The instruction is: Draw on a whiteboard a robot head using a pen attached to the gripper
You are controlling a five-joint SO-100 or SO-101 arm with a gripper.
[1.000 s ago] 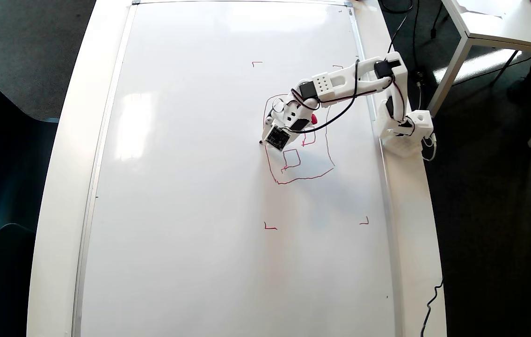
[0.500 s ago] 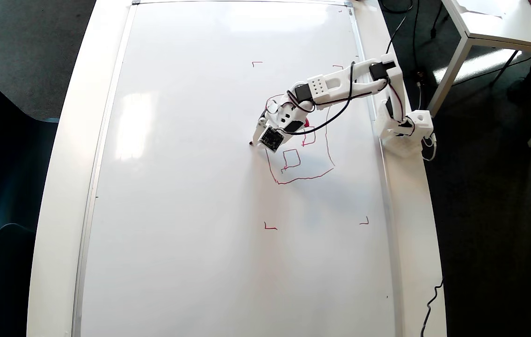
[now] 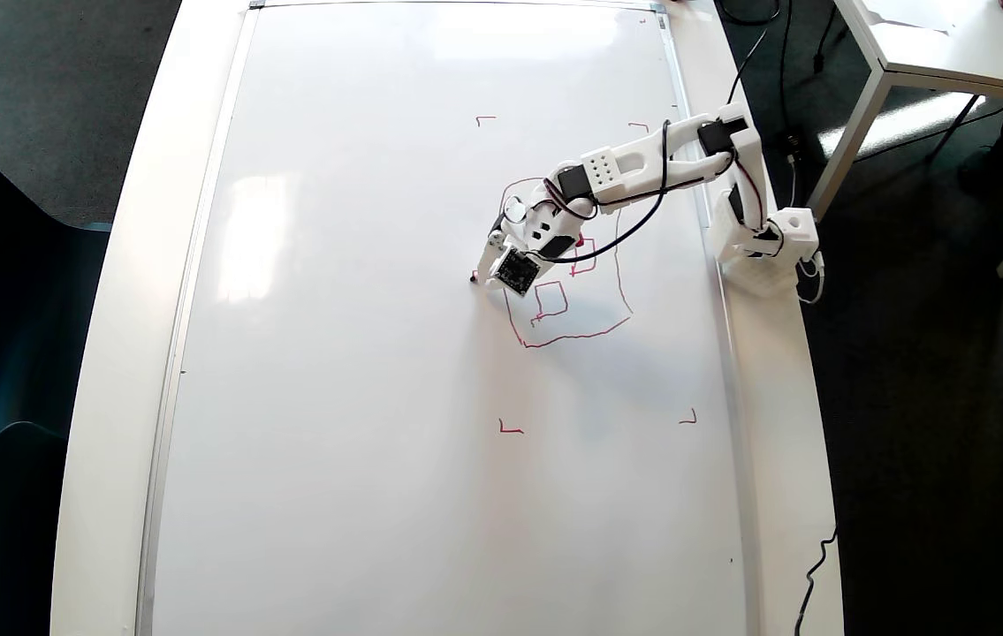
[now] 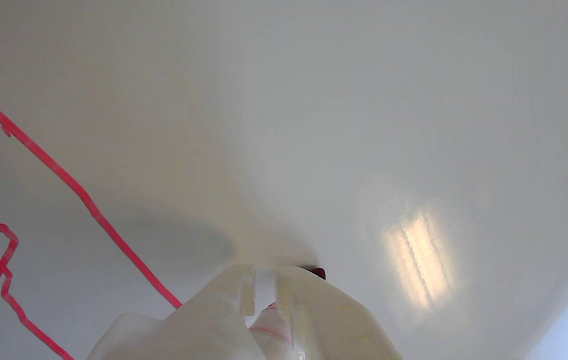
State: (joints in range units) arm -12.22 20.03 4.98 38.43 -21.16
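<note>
The whiteboard (image 3: pixel 377 397) fills the table top. The robot head (image 3: pixel 594 331) is a red outline right of centre with small squares inside; the arm covers its upper part. Its lines also show at the left of the wrist view (image 4: pixel 88 205). My gripper (image 3: pixel 490 265) hangs over the outline's left edge, shut on the pen (image 3: pixel 474 278), whose dark red tip sits at the board just left of the outline. In the wrist view the gripper (image 4: pixel 263 287) has its jaws close together around the white barrel, and the pen tip (image 4: pixel 318 272) meets the board (image 4: pixel 314 125).
Small red corner marks (image 3: pixel 510 428) frame the drawing area. The arm's base (image 3: pixel 762 243) stands on the table rim right of the board. A second white table (image 3: pixel 952 44) is at the upper right, dark chairs (image 3: pixel 6 353) at the left, a cable (image 3: pixel 819 565) at the lower right.
</note>
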